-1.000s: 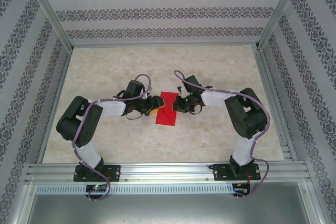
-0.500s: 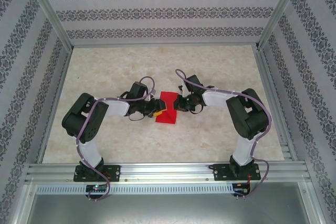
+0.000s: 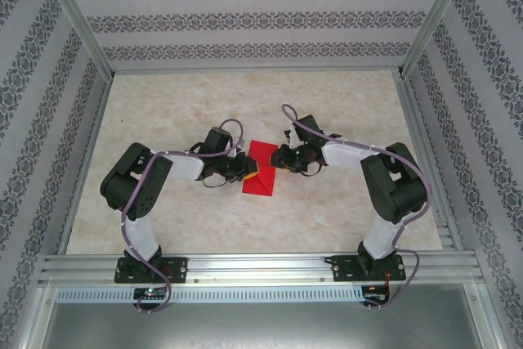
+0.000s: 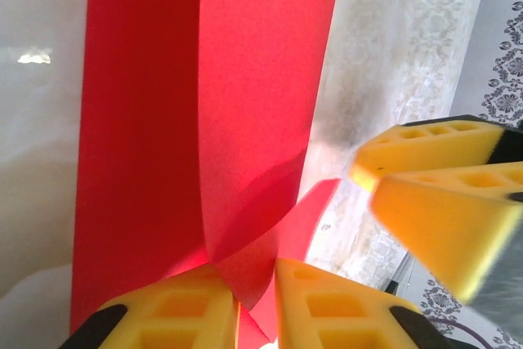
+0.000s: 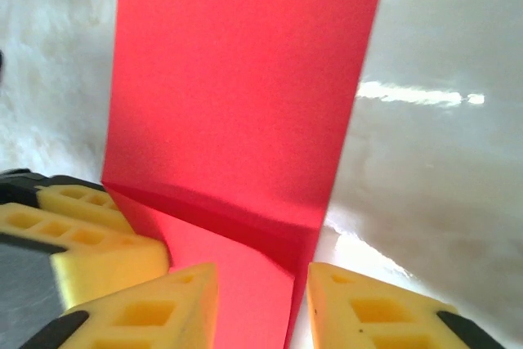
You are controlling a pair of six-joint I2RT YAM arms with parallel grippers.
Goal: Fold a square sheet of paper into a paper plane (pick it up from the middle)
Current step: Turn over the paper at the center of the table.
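The square sheet of paper [image 3: 261,171] is bright red, creased and partly folded, and lies mid-table between the two arms. In the left wrist view the sheet [image 4: 245,79] has a raised fold, and my left gripper [image 4: 245,274] is closing on that fold. My left gripper [image 3: 248,172] sits at the sheet's left edge. My right gripper [image 3: 279,158] is at the sheet's right edge. In the right wrist view the right gripper [image 5: 261,277] is open, its yellow fingers apart over a flap of the sheet [image 5: 237,79]. The paper plane is out of view.
Both grippers work on a pale marbled tabletop [image 3: 327,104] inside an aluminium frame with patterned walls [image 3: 245,18]. The right gripper's yellow fingers [image 4: 433,194] appear close by in the left wrist view. The left gripper's fingers [image 5: 82,243] show in the right wrist view.
My left gripper has moved right onto the sheet's edge and is closing on a fold. My right gripper has let go, its jaws now apart, and that arm has shifted slightly right.
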